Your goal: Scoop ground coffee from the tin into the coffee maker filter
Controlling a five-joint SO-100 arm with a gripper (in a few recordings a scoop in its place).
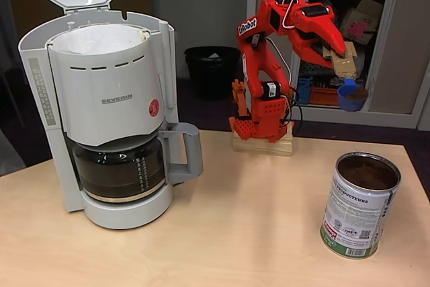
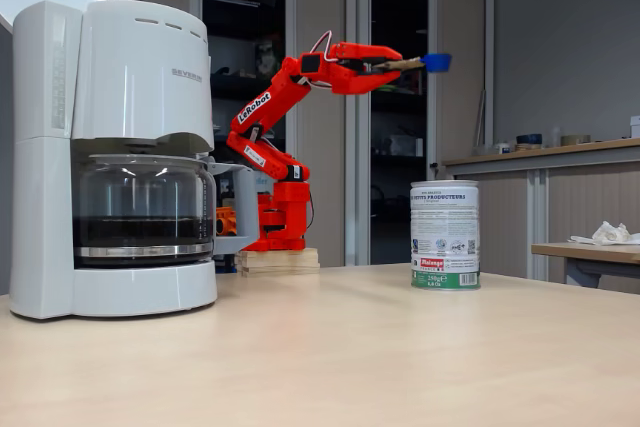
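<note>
The tin (image 1: 360, 206) (image 2: 444, 236) stands at the table's right, its mouth full of reddish-brown ground coffee (image 1: 367, 172). High above it my red gripper (image 1: 340, 55) (image 2: 392, 66) is shut on the cardboard handle of a blue scoop (image 1: 351, 96) (image 2: 436, 62), and brown powder fills the scoop's bowl. The white coffee maker (image 1: 107, 99) (image 2: 115, 157) stands at the left with its lid raised. A white paper filter (image 1: 101, 38) sits in its top basket. In both fixed views the scoop is well to the right of the machine.
A glass carafe (image 1: 121, 169) (image 2: 143, 209) with dark liquid sits in the machine. My arm's base (image 1: 263, 132) rests on a wooden block at the table's far edge. A black bin (image 1: 212, 68) stands on the floor behind. Bare tabletop lies between the machine and the tin.
</note>
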